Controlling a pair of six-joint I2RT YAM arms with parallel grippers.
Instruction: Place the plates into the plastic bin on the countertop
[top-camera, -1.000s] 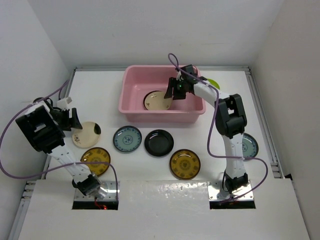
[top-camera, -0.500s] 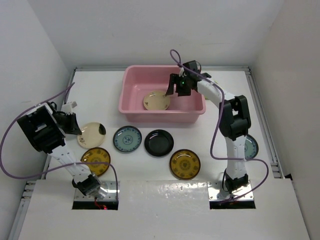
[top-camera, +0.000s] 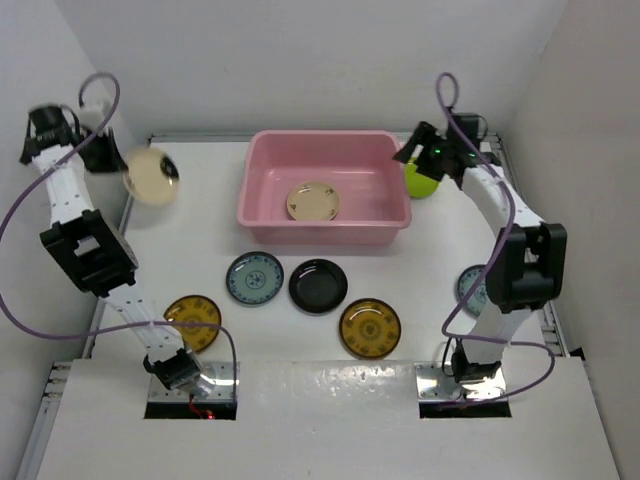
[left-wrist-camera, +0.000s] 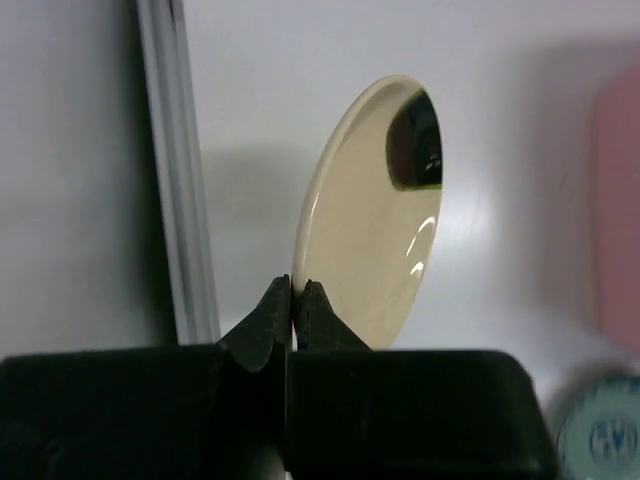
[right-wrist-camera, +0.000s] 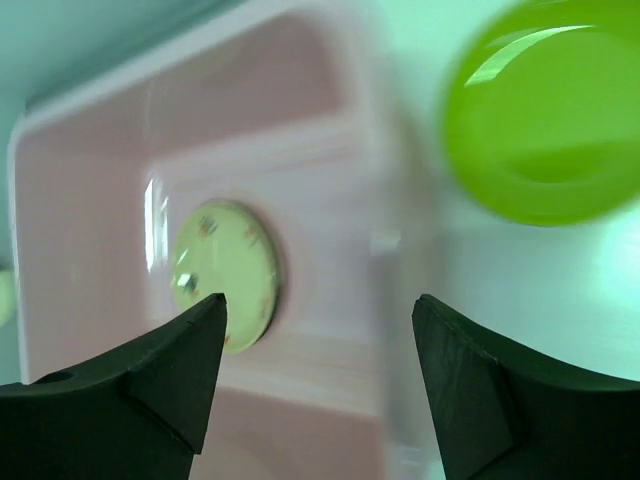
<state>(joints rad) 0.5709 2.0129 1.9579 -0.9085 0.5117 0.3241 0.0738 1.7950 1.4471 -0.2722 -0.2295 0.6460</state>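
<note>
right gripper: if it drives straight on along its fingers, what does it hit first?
Probably the bin's right wall. In the wrist view the open right gripper frames that wall, with the cream plate inside left of centre and the green plate off to the right. The picture is blurred, so depth is uncertain.

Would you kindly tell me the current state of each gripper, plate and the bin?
left gripper, shut on the blotched plate's rim
blotched plate, held in the air, tilted on edge
right gripper, open, empty
pink bin, upright, one pale plate flat inside
lime green plate, outside the bin, unheld
black plate, flat on countertop
teal plate beside it, flat on countertop
right amber plate, flat on countertop
</note>
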